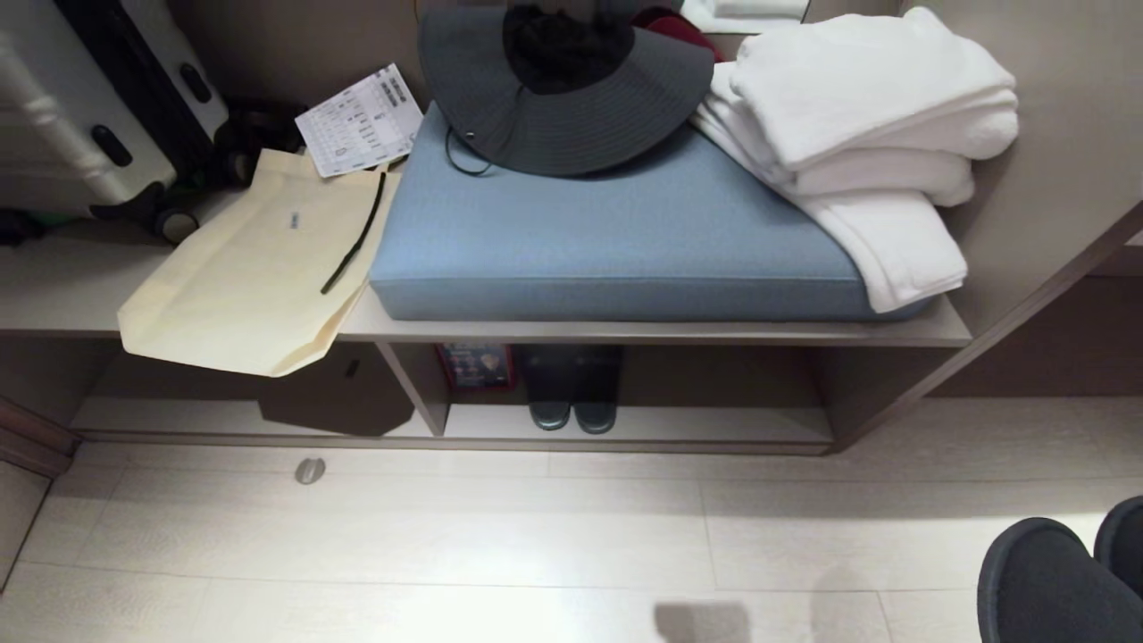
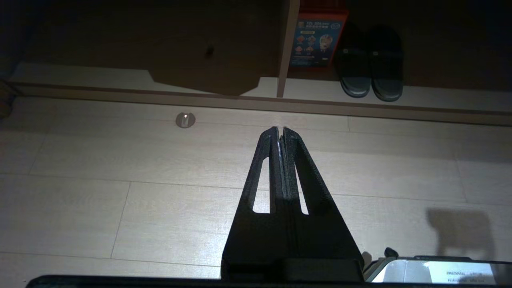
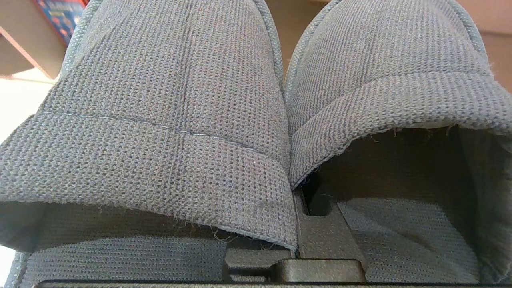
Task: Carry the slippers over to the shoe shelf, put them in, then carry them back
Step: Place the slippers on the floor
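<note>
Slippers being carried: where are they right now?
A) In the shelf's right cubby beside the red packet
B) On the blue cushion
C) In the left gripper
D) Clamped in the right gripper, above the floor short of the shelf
D: the slippers fill the right wrist view, pinched together by the right gripper, and show over the floor in the head view.

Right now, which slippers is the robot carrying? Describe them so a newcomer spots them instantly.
Start at the low beige shoe shelf under the blue bench cushion, then look to the pale floor's near right corner. There the right end effector is shut on the matte dark grey knit slippers, side by side. Unlike the glossy dark rubbery pair in the shelf, they are soft fabric.
</note>
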